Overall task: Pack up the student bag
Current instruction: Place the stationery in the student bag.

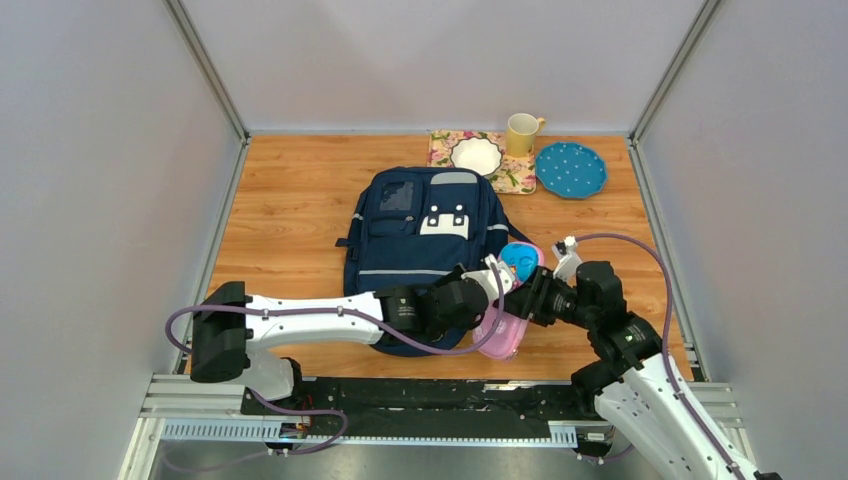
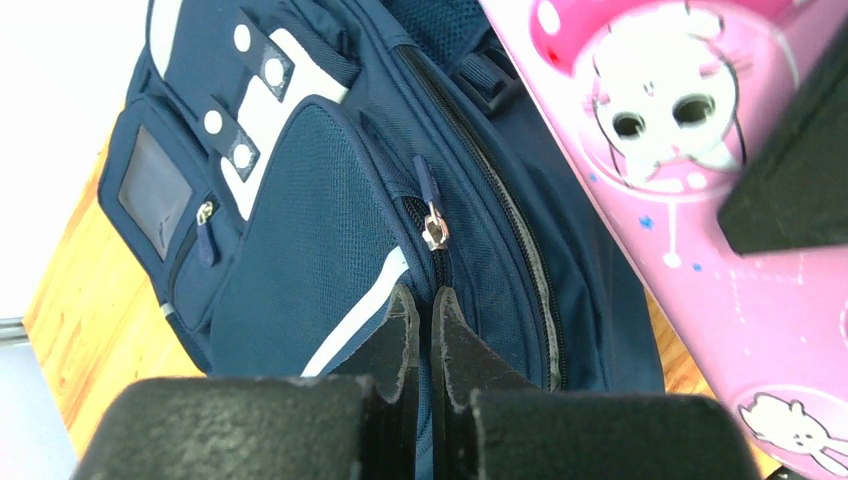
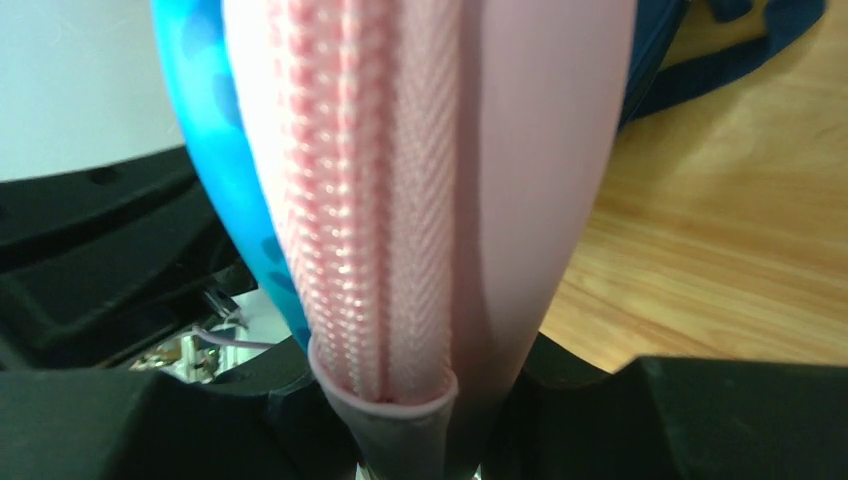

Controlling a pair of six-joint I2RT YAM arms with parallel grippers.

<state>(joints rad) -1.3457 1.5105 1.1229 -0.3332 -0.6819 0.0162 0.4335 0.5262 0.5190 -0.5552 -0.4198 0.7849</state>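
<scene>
- While the left pincer was pressed together on what looked like a fold of the student bag, just below a zipper pull, the bag lay flat mid-tabletop with its front pockets up.
- The right pincer was clamped on the pink pencil case, holding it on edge just right of the bag's near right corner.
- The step in hand seemed to be making a way in — I could not tell how far that zipper stood open.
- Doing it well called for a firm pinch that lifted and tensioned the fabric, not one that dragged the whole bag leftward.
- The case was best kept clear of the zipper line until a mouth showed — crowding it risked snagging the pull.
</scene>
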